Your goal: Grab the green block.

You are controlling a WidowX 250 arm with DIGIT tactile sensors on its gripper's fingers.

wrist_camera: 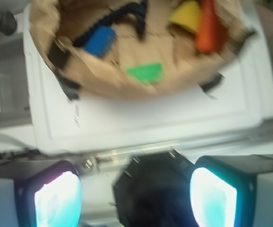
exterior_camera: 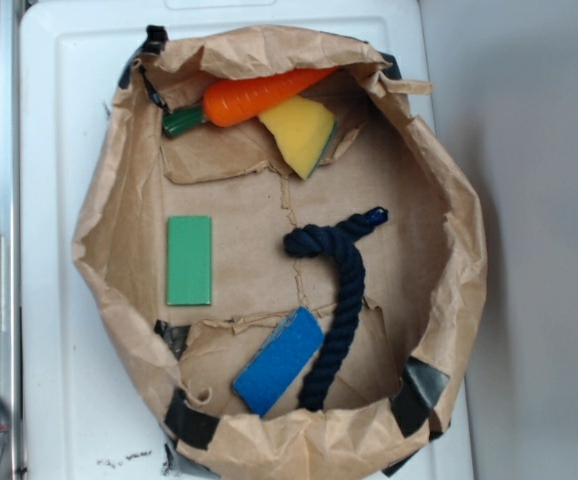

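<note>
The green block (exterior_camera: 189, 260) lies flat on the brown paper floor of an opened-out paper bag (exterior_camera: 451, 200), on its left side. In the wrist view the green block (wrist_camera: 146, 73) shows blurred in the upper middle, just inside the bag's near rim. My gripper (wrist_camera: 135, 183) is outside the bag and well short of the block, over the white surface's edge. Its two fingers (wrist_camera: 58, 201) stand wide apart with nothing between them. The gripper does not show in the exterior view.
Inside the bag also lie a blue block (exterior_camera: 279, 360), a dark blue rope (exterior_camera: 341, 290), an orange carrot (exterior_camera: 259, 97) and a yellow sponge wedge (exterior_camera: 301, 130). The bag's crumpled walls rise all round. A black mount (wrist_camera: 155, 194) sits below the gripper.
</note>
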